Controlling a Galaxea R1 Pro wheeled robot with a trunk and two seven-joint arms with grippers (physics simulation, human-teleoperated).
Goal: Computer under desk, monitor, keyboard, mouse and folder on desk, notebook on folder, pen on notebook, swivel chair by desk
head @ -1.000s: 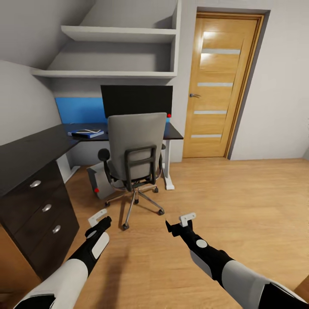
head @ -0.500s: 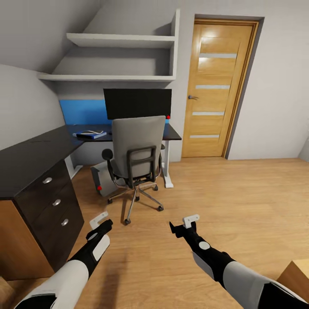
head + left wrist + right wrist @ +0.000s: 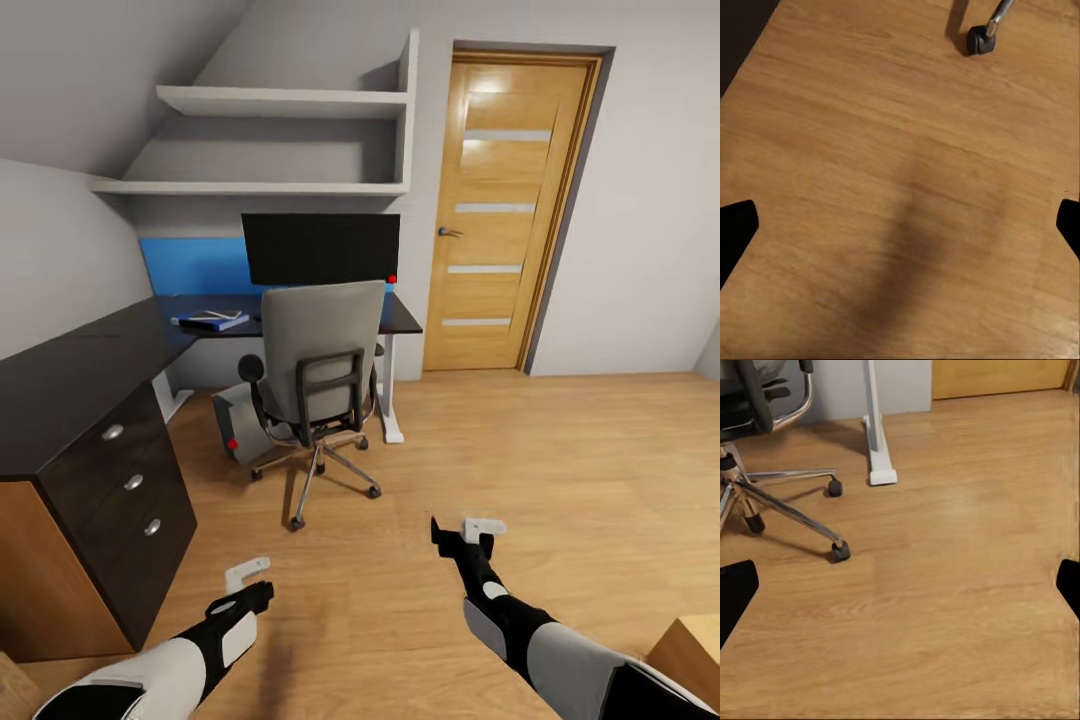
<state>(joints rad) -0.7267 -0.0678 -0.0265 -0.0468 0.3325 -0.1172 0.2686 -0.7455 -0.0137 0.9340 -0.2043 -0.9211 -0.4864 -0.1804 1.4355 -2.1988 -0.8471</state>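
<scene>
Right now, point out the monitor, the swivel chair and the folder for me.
monitor [image 3: 320, 248], head view, middle of the black screen.
swivel chair [image 3: 322, 345], head view, grey backrest.
folder [image 3: 228, 323], head view, blue front edge on the desk.

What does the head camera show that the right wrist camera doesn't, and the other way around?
Head camera alone: the monitor standing on the desk, the blue folder lying on the desktop, the computer on the floor under it, the door and the shelves. Right wrist camera alone: a close look at the chair's casters and the foot of the desk's white leg. Both share the swivel chair and the wooden floor.
</scene>
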